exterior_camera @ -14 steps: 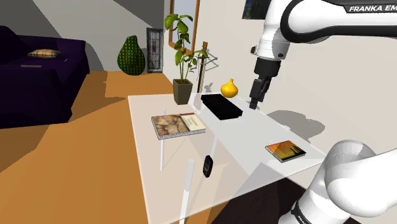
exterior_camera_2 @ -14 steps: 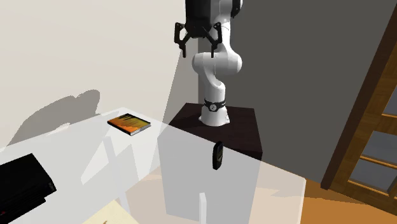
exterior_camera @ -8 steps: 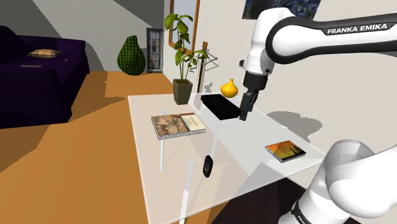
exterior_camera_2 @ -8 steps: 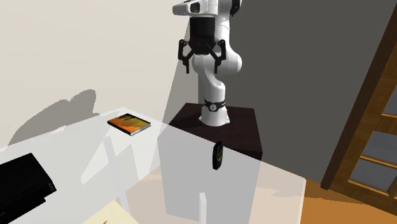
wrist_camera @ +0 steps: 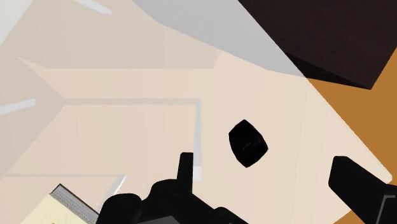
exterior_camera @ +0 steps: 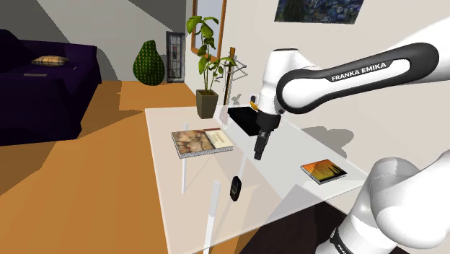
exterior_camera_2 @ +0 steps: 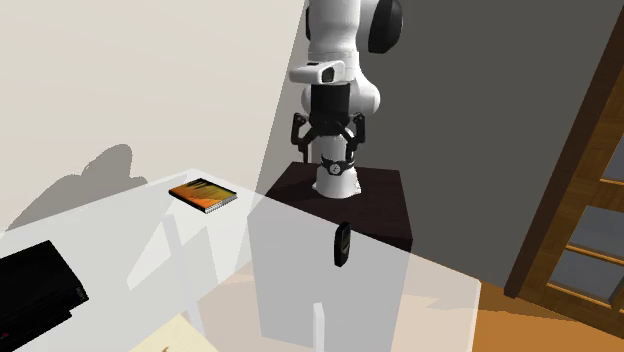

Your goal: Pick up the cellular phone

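the black cellular phone (exterior_camera: 234, 189) lies on the pale worktop (exterior_camera: 288, 148), close to its near edge in the shoulder view. over the worktop's middle hangs the claw (exterior_camera: 259, 153), pointing down, fingers spread, grasping nothing. beyond it sits a black box (exterior_camera: 241, 117), and a potted plant (exterior_camera: 207, 101) stands at the far edge.

Translucent white counter (exterior_camera: 167, 177) bearing pale picture book (exterior_camera: 203, 141), orange-covered notebook (exterior_camera: 323, 170), flat black box (exterior_camera: 241, 119); potted green plant (exterior_camera: 206, 68) and dark purple sofa (exterior_camera: 43, 83) beyond.
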